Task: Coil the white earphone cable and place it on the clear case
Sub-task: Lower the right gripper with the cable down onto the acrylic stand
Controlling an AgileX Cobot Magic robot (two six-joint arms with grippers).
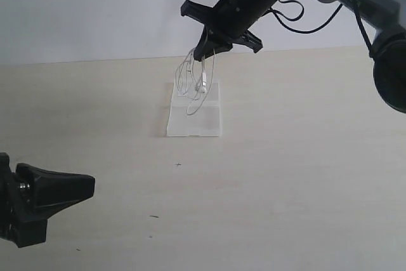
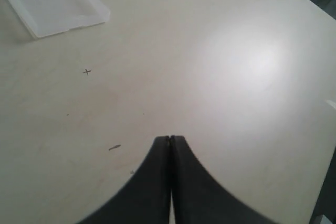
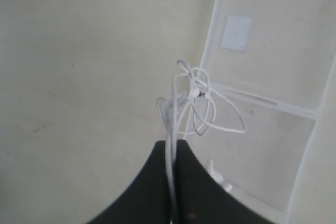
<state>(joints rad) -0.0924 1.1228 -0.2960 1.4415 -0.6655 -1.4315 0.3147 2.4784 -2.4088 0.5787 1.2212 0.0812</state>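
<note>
Count: two end effectors, one white earphone cable, one clear case.

1. Lower left of the exterior view, nearest: the left end effector [image 1: 92, 185] is fully closed, its jaws pressed together and gripping nothing. It sits well above bare table [image 1: 298, 182].
2. Centre of the frame: a small cross mark [image 1: 178, 164] lies on the table, between the left end effector and the case.
3. Above centre: the clear case [image 1: 194, 125] lies flat on the table.
4. Upper centre: the right end effector [image 1: 203, 53] is closed on the white earphone cable [image 1: 196, 84]. The cable hangs from the jaws in loose loops over the case. Contact between the lowest loop and the case cannot be determined.

Surface: pale, light wood-grain table carrying a few small dark specks. Room: a plain white wall [image 1: 95, 11] stands behind the far table edge.
</note>
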